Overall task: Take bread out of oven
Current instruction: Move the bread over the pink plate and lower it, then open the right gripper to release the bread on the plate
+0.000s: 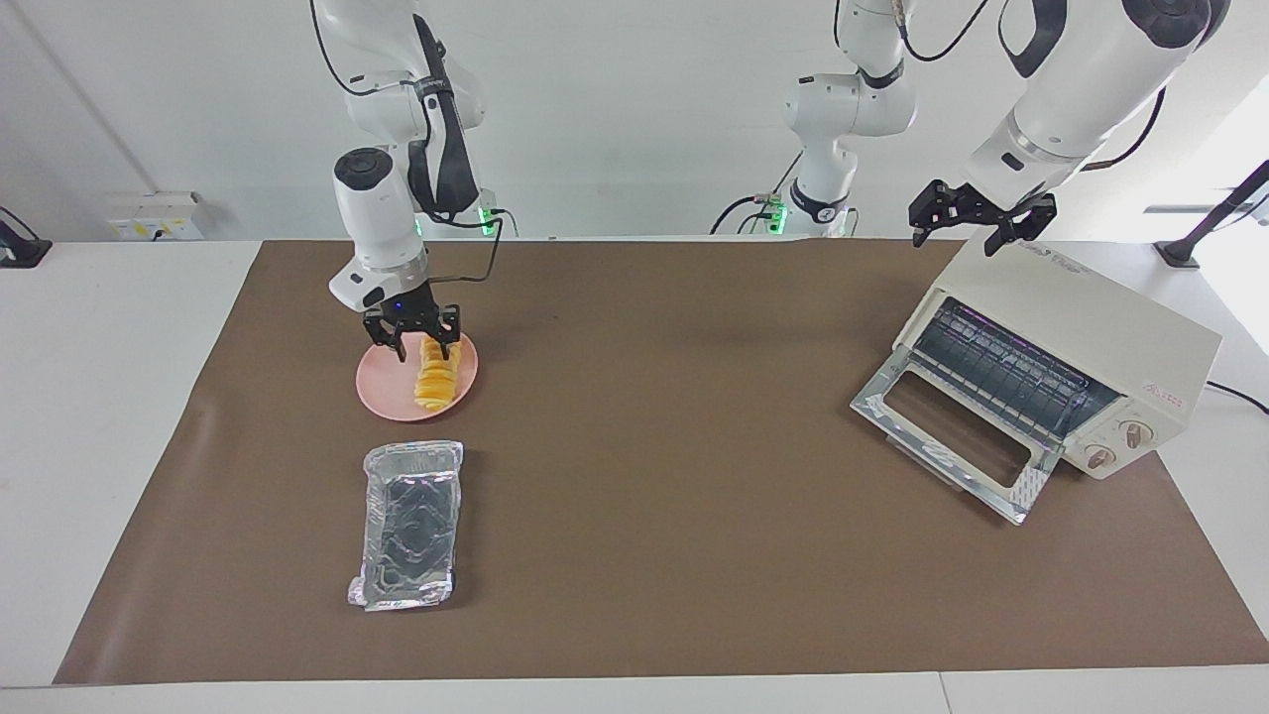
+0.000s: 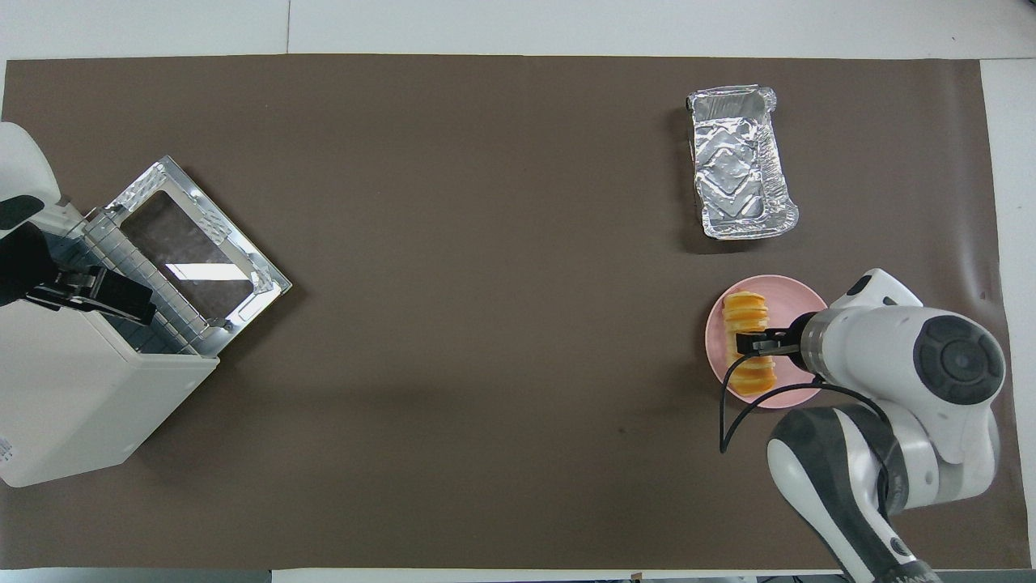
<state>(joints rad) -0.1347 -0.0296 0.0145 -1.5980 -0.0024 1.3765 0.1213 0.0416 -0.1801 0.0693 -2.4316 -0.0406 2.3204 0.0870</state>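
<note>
The bread (image 1: 437, 378) lies on the pink plate (image 1: 382, 392), its long axis running toward and away from the robots. The right end effector (image 1: 415, 337) straddles its middle, fingers spread, seemingly releasing. The left end effector (image 1: 981, 220) waits spread above the open oven (image 1: 1081, 327).

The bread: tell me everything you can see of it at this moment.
The bread is a small elongated loaf, golden-yellow with orange-brown ridged segments, and looks soft and baked. It lies flat on the round pink plate, out of the oven, at the right arm's end of the table, nearer to the robots than the foil tray. The right gripper is low over its middle with fingers spread either side; actual contact cannot be judged.
</note>
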